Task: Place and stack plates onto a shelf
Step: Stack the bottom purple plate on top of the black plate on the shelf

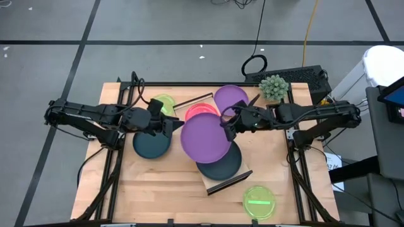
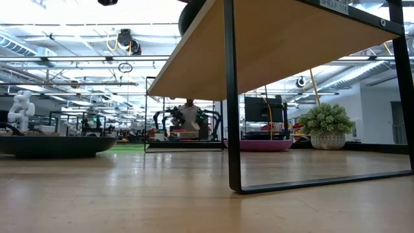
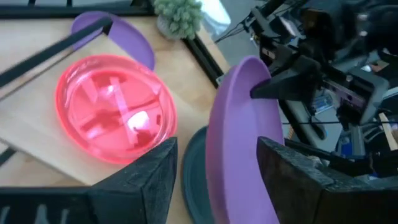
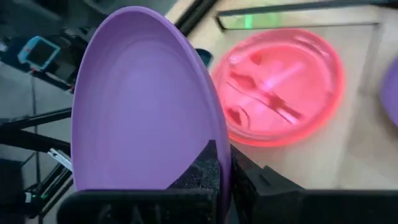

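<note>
Handover mid-air above shelf (image 1: 218, 148): purple plate (image 1: 205, 137) pinched at rim by right gripper (image 1: 228, 126); left gripper (image 1: 169, 125) spread wide around opposite edge. Risk: single edge grip, plate tilts, slips onto pink plate (image 1: 201, 112) below.

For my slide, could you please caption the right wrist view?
Right gripper clamps a tilted purple plate above the pink-red plate.
</note>
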Tool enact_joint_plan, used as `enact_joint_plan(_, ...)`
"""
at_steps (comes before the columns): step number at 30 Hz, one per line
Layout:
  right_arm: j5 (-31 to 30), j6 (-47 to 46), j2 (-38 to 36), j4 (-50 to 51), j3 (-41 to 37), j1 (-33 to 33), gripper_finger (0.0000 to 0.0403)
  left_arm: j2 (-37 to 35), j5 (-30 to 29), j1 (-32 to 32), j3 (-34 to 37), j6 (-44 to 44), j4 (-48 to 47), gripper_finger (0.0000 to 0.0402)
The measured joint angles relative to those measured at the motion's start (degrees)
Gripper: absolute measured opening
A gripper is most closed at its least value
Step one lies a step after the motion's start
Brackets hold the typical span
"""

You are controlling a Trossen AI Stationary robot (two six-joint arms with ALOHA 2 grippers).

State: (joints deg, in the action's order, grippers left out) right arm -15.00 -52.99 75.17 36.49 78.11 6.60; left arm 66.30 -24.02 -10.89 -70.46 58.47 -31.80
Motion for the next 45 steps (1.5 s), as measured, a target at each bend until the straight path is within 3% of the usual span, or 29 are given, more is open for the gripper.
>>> enact_joint_plan(11, 10.29, -7.61, -7.47, 9.07, 0.04, -1.56, 0.0001, 0.0, -1.6, 0.78, 0.07, -5.85, 3.44, 0.0225)
enact_joint_plan(23, 16.54, -13.82, -10.4, 13.44, 0.07, -1.78, 0.0004, 0.02, -1.61, 1.17, 0.11, -7.35, 1.35, 0.0225)
enact_joint_plan(45, 18.52, -20.29, -10.46, -2.06, -12.46, -1.76, 0.0008, 0.07, -1.59, 1.17, 0.13, -6.93, -3.26, 0.0225)
